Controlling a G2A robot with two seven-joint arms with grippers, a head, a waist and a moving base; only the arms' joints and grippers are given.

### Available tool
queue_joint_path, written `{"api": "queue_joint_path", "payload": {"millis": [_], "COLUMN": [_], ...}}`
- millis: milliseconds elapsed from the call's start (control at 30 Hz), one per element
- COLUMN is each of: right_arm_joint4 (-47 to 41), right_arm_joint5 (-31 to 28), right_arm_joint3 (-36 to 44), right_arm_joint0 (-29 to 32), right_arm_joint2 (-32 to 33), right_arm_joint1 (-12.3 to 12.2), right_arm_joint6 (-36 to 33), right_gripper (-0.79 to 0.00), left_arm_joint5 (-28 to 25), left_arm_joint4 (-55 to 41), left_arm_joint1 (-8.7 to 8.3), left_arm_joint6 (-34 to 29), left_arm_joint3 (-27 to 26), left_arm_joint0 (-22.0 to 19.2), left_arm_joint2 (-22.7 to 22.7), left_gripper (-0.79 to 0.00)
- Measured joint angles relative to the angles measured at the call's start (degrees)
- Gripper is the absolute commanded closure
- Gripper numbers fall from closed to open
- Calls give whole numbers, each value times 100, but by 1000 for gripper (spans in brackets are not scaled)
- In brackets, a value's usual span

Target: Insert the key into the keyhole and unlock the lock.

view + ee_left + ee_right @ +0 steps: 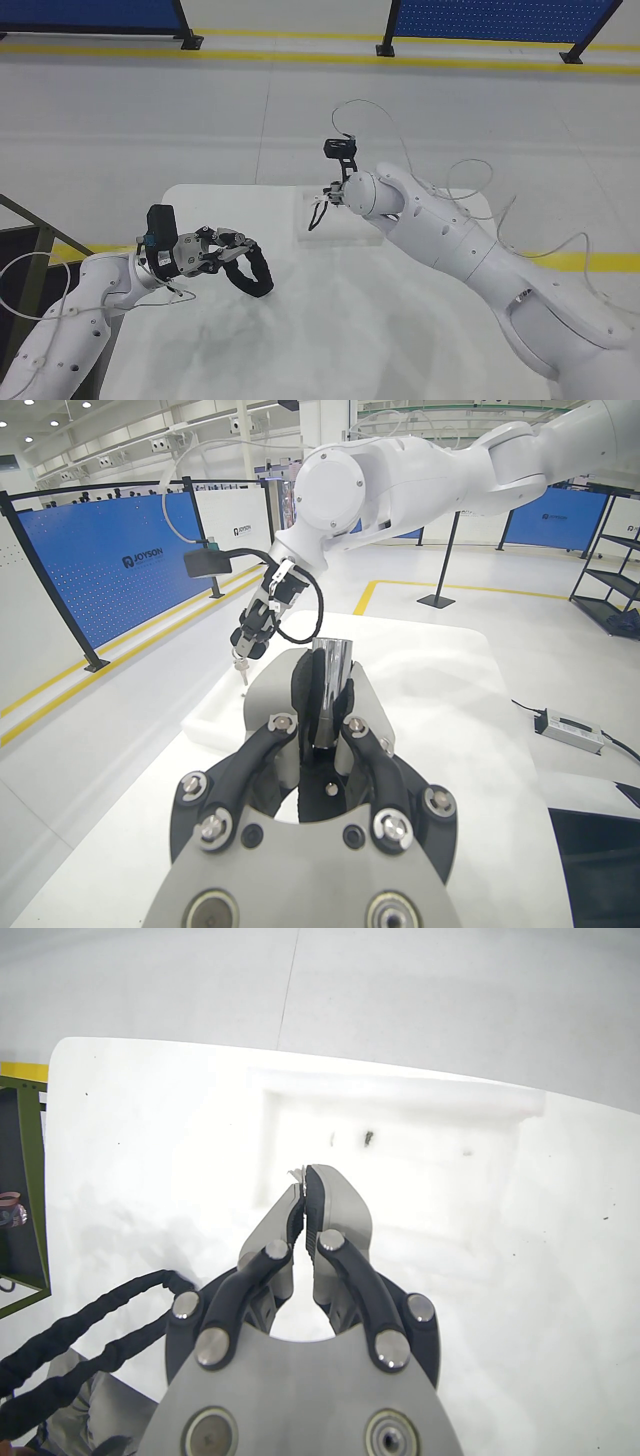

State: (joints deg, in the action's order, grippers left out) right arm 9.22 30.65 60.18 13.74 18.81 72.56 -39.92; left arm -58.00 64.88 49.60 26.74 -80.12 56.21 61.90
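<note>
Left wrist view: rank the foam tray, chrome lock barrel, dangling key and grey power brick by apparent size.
Largest: foam tray
Then chrome lock barrel, though nearness to the camera inflates it
Then grey power brick
Smallest: dangling key

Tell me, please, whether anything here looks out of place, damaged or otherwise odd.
Nothing is spilled or broken. Two small oddities: the key dangles loosely below the right hand rather than being held rigid, apart from the lock in the left hand, and the white tray bears dark specks.
</note>
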Motion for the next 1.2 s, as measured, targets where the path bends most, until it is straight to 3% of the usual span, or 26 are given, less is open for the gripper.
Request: {"api": "queue_joint_path", "payload": {"millis": [200,400,1200], "right_arm_joint4": [-48,-7,191], "right_arm_joint5": [-238,-419,-704], "right_arm_joint3": [-814,-1408,-2573], "right_arm_joint0": [-145,-193,-175], "right_arm_joint2": [-105,-113,306], "right_arm_joint1": [440,719,1159], "right_arm_joint6": [-74,-145,-144], "right_gripper": [0,0,0], "left_arm_joint5": [0,0,0], "left_arm_joint4": [0,0,0], "left_arm_joint1": [0,0,0], "left_arm_joint6": [0,0,0], "left_arm_joint3": [0,0,0], "left_arm_joint0": [0,0,0], "left_arm_joint2": [0,0,0], "left_gripper": [0,0,0]}}
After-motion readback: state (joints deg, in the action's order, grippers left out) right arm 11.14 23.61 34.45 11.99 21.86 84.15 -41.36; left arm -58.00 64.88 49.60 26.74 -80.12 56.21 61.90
